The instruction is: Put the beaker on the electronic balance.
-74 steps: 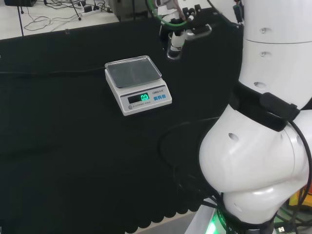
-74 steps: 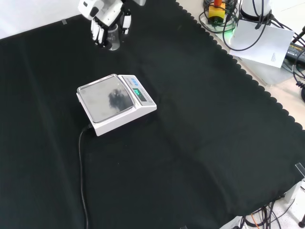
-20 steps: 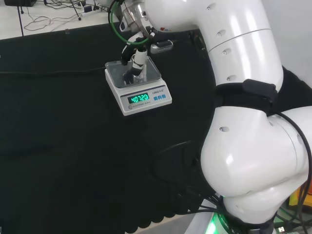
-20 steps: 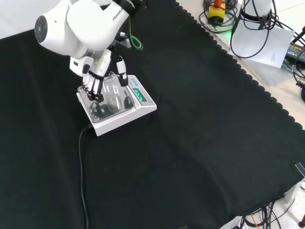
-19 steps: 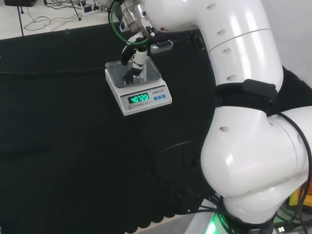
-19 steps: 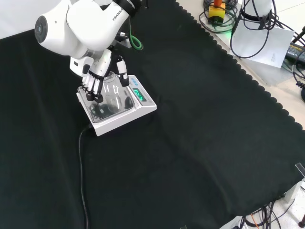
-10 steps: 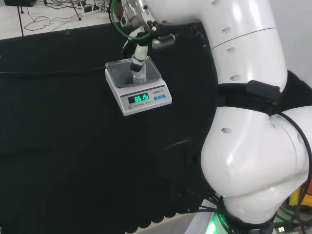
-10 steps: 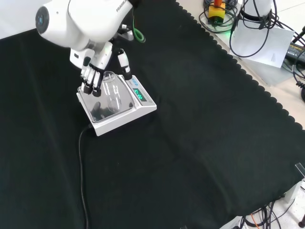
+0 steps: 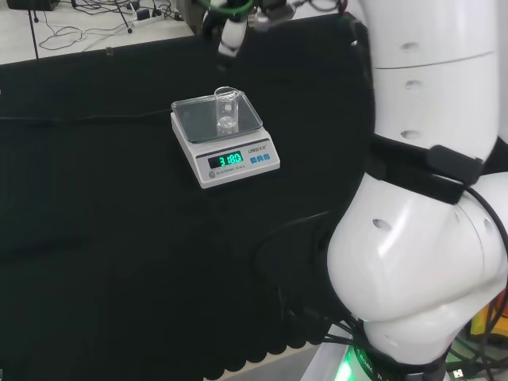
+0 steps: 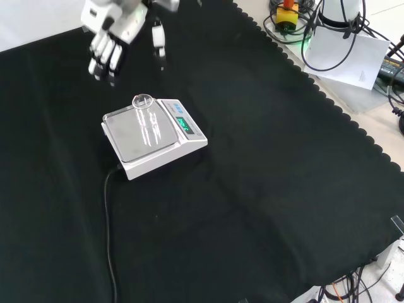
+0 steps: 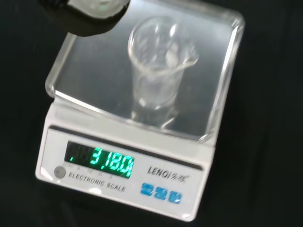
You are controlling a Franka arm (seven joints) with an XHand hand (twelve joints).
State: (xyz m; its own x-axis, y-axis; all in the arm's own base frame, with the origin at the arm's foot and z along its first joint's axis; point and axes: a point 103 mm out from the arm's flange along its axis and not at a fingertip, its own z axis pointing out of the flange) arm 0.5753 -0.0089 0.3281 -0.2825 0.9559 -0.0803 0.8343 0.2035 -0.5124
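Black and white against the dark cloth, the hand [image 10: 108, 39] hangs in the air above and behind the electronic balance [image 10: 153, 137] in the front view, well clear of it. Its fingers [image 10: 101, 59] point downward, straight and spread a little apart, with the thumb [image 10: 158, 39] held off to the side; nothing is in its grasp. In the head view part of the hand [image 9: 231, 33] shows near the top edge, above the balance [image 9: 225, 138], with the arm's big white links [image 9: 421, 262] standing at the right.

The beaker [image 10: 145, 120] stands upright on the balance's shiny metal pan [image 10: 129, 140], apart from the hand. It is clear, small and straight-sided, with a pouring lip at the rim. From the wrist view the beaker [image 11: 158, 68] sits toward the middle of the pan [image 11: 94, 80], and I cannot tell whether anything is in it. The balance's body is white, with a lit green display [image 11: 99, 161] on its sloped front and a few blue buttons [image 11: 161, 193] beside that.

The bench is draped in black cloth [image 10: 265, 189] with a scalloped edge. A black cable [image 10: 108, 233] runs from the balance across the cloth toward the near edge in the front view. Beyond the cloth, in the head view, loose cables [image 9: 87, 24] lie on a pale floor.
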